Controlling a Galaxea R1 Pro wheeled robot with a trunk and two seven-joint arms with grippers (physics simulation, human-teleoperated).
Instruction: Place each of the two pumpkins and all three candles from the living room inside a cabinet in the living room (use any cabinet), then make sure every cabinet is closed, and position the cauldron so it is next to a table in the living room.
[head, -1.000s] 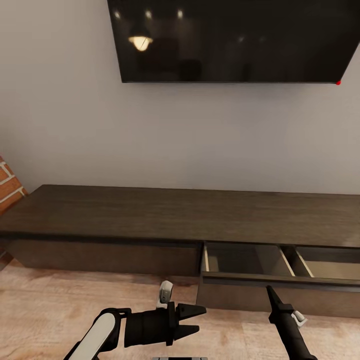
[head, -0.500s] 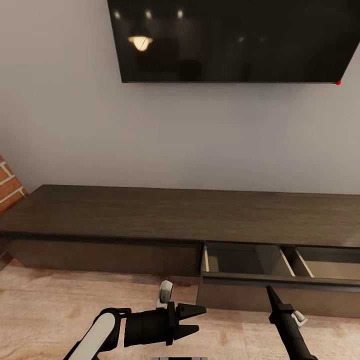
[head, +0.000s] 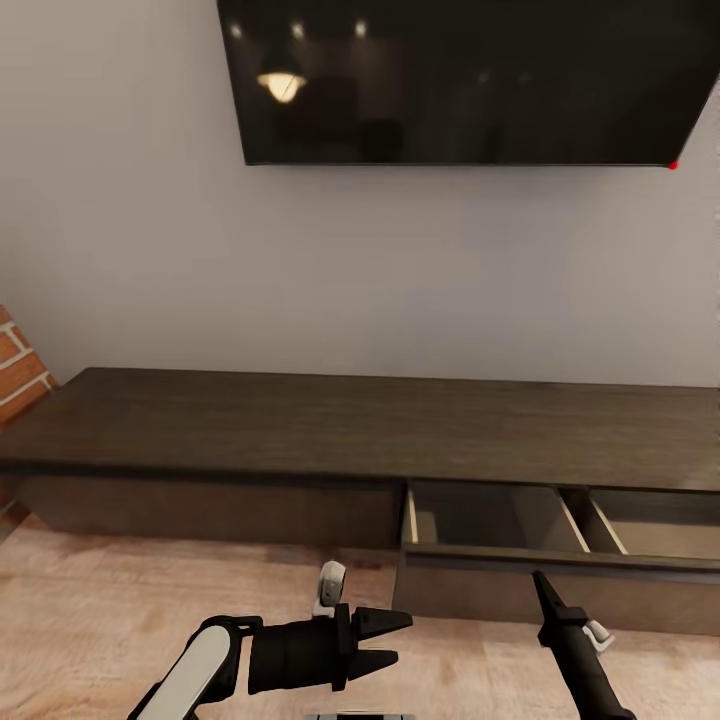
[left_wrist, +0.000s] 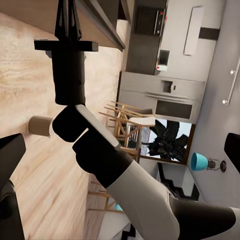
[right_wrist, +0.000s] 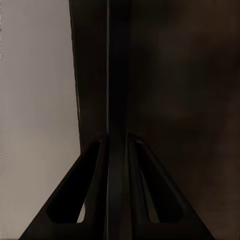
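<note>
Basically unchanged from half a second ago, apart from a slight camera shift. Right gripper (head: 541, 581) pressed together, empty, pointing up at the front panel of the open drawer (head: 545, 557), just below its edge. Left gripper (head: 390, 640) spread, empty, pointing sideways toward the right arm, low over the floor (head: 90, 600). Cabinet (head: 300, 430) long and low under the TV (head: 460, 80); drawer insides beige, with dividers, nothing seen inside. Left drawer fronts closed.

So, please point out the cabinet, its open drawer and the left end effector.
cabinet (head: 300, 425), head view, flat dark top.
open drawer (head: 480, 517), head view, pale inside.
left end effector (head: 395, 640), head view, between its fingertips.
</note>
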